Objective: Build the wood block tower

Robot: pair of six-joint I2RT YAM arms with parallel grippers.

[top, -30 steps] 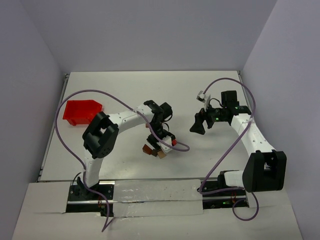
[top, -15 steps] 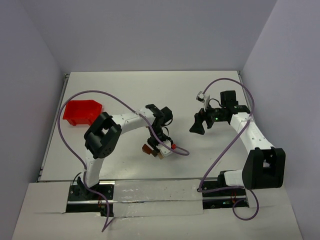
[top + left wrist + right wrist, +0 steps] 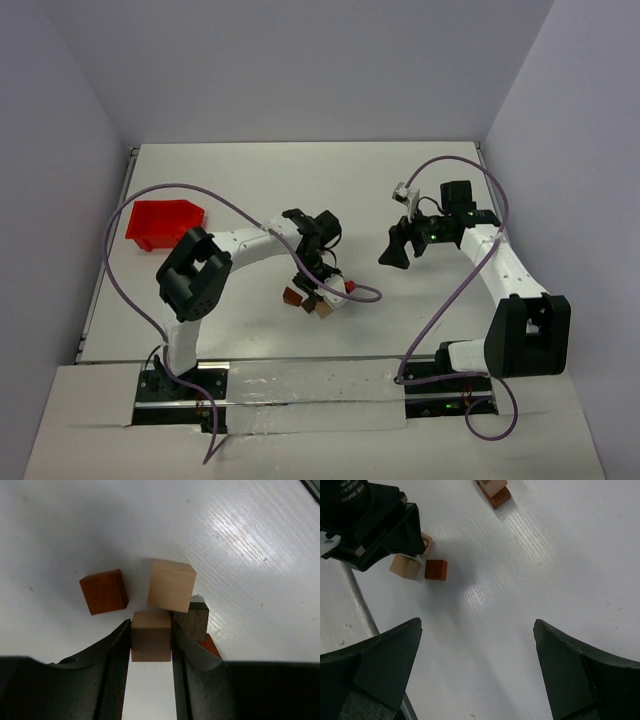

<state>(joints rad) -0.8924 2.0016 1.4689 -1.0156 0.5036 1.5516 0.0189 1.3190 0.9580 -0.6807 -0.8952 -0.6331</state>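
**A:** Entry one, wood block tower point(image 3: 495, 492). Status?

**B:** Barely begun, by my reading. It is a tan layer on a row of two reddish-brown pieces, cut off by the top edge of the right wrist view. I cannot match it with confidence in the overhead view.

**A:** Loose stock?

**B:** A cluster on the table point(image 3: 250, 180), toward the near edge, a little left of centre:
- a tan cube point(image 3: 150, 642), clamped between the fingers of the left gripper point(image 3: 151, 626)
- a second tan cube point(image 3: 171, 585), just beyond the held one
- a reddish-brown cube point(image 3: 103, 591), to their left and apart from both
- a dark brown block point(image 3: 192, 621), to the right, partly behind a finger
- an orange-red piece point(image 3: 210, 646), mostly hidden

All of these are yet to be stacked, so most of the build remains.

**A:** Right gripper point(image 3: 476, 627)?

**B:** Fingers spread wide and holding nothing. It sits right of centre, well apart from the cluster.

**A:** Orientation of the held cube?

**B:** It is near-cubic with no marked long axis. Two flat sides sit flush to the fingers, and one face is turned up toward the wrist camera. Whether it rests on the table or hangs just above, I cannot tell.

**A:** And the tower's axis?

**B:** It stands upright at two pieces high. The dark brown block's long axis is hidden.

**A:** Other items?

**B:** A red bin point(image 3: 160, 222), far left.
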